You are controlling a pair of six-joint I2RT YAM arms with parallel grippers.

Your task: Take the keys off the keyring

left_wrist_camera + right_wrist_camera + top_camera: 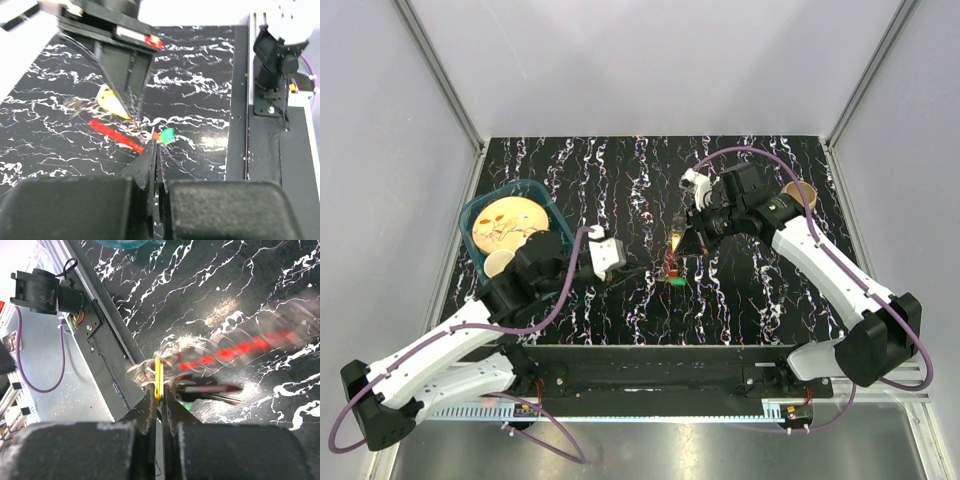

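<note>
Top external: black white-veined marble tabletop [570, 170] (grey walls [380, 120] around); midway between its side edges, left gripper [156, 150] clamps green-headed key [166, 133], right gripper [159, 397] clamps yellow brass key [157, 377].

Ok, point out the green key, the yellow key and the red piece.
green key [166, 134]: left wrist view, on its green head.
yellow key [111, 101]: left wrist view, on its yellow head.
red piece [116, 135]: left wrist view, halfway along the strip.

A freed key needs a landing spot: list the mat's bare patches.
Bare: the black marbled mat at the back, between the teal plastic bin and right arm; also its near edge beside that arm. Crowded: centre, where left gripper and right gripper pinch the red-tagged key bunch.
</note>
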